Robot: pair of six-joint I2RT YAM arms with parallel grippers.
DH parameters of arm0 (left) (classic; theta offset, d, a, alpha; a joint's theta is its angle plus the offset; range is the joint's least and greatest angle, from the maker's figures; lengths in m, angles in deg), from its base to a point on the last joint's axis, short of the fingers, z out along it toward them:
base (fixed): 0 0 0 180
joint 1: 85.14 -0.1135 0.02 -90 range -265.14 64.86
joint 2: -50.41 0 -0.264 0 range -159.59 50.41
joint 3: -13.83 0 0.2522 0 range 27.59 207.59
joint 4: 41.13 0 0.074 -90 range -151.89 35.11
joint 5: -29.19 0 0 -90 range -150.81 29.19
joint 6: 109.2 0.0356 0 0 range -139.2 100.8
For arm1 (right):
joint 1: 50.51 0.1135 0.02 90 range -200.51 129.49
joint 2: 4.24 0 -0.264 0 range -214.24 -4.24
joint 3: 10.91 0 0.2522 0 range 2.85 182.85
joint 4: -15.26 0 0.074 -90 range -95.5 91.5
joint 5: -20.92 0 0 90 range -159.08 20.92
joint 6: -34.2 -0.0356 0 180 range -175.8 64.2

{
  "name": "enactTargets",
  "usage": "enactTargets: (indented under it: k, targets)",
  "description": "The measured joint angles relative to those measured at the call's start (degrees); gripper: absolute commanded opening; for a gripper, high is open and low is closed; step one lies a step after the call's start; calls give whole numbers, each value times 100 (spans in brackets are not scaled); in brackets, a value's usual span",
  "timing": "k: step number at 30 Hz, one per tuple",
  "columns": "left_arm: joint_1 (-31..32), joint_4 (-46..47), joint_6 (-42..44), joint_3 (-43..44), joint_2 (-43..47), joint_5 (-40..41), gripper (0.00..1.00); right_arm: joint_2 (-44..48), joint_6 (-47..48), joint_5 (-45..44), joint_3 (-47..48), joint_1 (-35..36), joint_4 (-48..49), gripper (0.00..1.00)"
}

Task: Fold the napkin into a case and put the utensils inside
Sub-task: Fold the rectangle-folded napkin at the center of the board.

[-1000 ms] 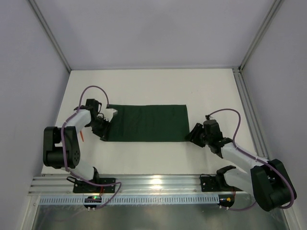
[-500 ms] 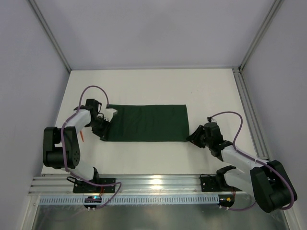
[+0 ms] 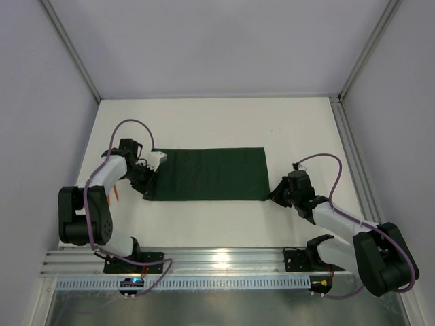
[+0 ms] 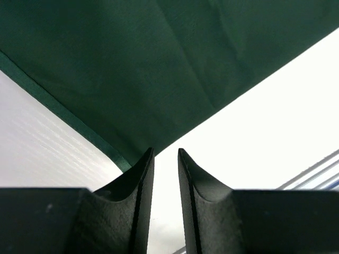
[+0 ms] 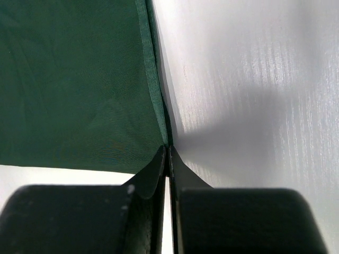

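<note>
Napkin [image 3: 207,174], matte dark green hemmed oblong on white desk [image 3: 204,129], corner pinched in closed right hand [image 5: 168,151], left hand [image 4: 165,153] narrowly parted, empty, beside another corner.

Shows a white table [image 3: 204,129] with a dark green napkin [image 3: 207,174] laid flat near the middle, folded to a long oblong running from 9 to 3 o'clock. Puts the left gripper [image 3: 145,182] at the cloth's 9 o'clock end, by its 7 o'clock corner; touching or just above, cannot tell. Puts the right gripper [image 3: 274,197] at the 5 o'clock corner, tips against the cloth's edge. Finds two thin orange pieces [image 3: 116,195] at 9 o'clock of the napkin, just beyond the left arm and apart from the cloth. Traces purple cables [image 3: 129,125] looping over both arms. Ends at 6 o'clock with a metal rail [image 3: 224,258] carrying the arm bases.
</note>
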Motion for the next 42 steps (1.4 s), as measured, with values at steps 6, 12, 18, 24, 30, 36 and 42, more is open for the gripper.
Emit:
enactTargets:
  k: [6, 12, 18, 24, 30, 36, 42]
  targets:
    - [-66, -411, 13, 466, 225, -448, 33, 28, 227, -87, 184, -9, -203, 4]
    - [-98, -284, -254, 859, 57, -378, 33, 186, 564, -92, 400, -199, -522, 4]
    - [-103, 131, -623, 988, -951, -42, 35, 177, 901, -74, 599, -273, -977, 4]
    - [-107, 354, -813, 990, -1266, 229, 35, -584, 1416, -39, 1445, -236, -1377, 4]
    - [-109, 444, -914, 992, -1364, 317, 33, -1207, 1777, -243, 2396, 372, -1714, 4]
    - [-111, 468, -907, 992, -1368, 319, 31, -2476, 1982, -509, 3768, 1499, -1891, 4]
    - [-188, 470, -883, 990, -1368, 177, 31, -3965, 2157, -490, 5501, 2470, -2031, 4]
